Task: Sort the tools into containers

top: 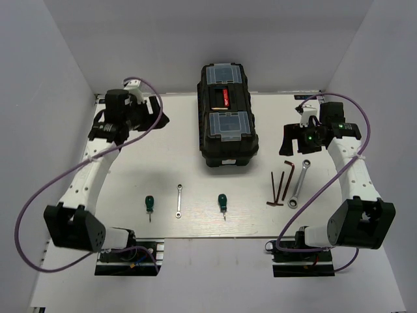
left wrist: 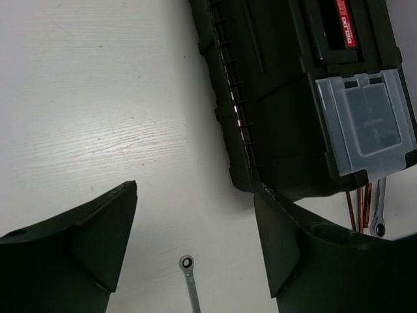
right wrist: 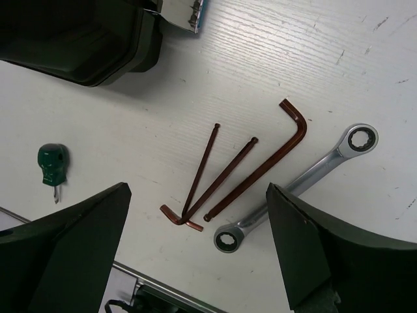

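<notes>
The black toolbox [top: 227, 117] stands shut at the back middle, with two clear-lidded bins and a red-marked handle; it also shows in the left wrist view [left wrist: 293, 98]. Two green-handled screwdrivers [top: 149, 205] [top: 222, 202] and the small wrench [top: 178, 199] lie in front. Three reddish-brown hex keys [top: 279, 188] and the larger wrench [top: 299, 184] lie at the right, also in the right wrist view [right wrist: 228, 173] [right wrist: 300, 186]. My left gripper [top: 111, 130] is open and empty at the back left. My right gripper [top: 301, 140] is open and empty above the hex keys.
White walls enclose the table [top: 163, 150] on three sides. The arm bases [top: 127, 257] [top: 303, 257] sit at the near edge. Purple cables loop beside each arm.
</notes>
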Controlling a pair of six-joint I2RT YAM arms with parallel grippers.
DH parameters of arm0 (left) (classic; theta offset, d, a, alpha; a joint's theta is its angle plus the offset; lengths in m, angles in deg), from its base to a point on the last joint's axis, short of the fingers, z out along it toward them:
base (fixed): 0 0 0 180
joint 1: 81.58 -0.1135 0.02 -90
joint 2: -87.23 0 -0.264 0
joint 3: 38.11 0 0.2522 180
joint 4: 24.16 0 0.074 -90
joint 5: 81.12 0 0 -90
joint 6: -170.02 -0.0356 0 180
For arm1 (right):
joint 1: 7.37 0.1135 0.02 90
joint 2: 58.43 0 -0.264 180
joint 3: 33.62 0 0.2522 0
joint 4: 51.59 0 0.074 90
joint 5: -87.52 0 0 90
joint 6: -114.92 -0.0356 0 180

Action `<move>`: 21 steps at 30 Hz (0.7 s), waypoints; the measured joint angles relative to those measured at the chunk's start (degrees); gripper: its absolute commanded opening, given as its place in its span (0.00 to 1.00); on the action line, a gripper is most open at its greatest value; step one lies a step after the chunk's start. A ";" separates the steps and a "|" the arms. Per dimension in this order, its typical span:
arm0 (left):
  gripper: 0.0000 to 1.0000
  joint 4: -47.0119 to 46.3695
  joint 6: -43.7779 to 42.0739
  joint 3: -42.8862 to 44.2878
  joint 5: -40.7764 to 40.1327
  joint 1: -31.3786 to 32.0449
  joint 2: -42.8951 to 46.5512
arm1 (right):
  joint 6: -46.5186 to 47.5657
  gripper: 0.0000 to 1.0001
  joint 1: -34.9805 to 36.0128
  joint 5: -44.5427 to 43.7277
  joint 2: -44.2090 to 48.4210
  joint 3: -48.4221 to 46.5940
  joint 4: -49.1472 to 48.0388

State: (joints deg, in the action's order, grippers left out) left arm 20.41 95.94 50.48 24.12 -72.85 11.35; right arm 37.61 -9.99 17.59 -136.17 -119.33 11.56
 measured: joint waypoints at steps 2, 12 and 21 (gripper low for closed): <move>0.74 0.39 -0.02 3.67 0.74 0.66 -3.80 | 0.42 0.91 -0.02 0.83 0.00 -0.17 -0.02; 0.13 7.58 -1.07 29.16 -2.73 8.04 -23.32 | 2.51 0.00 0.00 4.96 -0.74 -0.28 -0.66; 0.50 12.90 -0.83 53.62 -7.41 15.52 -41.72 | 0.20 0.56 0.02 7.54 -2.86 -0.26 -1.88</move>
State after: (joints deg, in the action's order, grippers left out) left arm 33.30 95.11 104.09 16.71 -57.33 -30.37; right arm 37.81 -9.96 25.13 -139.03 -119.59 9.68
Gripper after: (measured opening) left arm 0.428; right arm 0.528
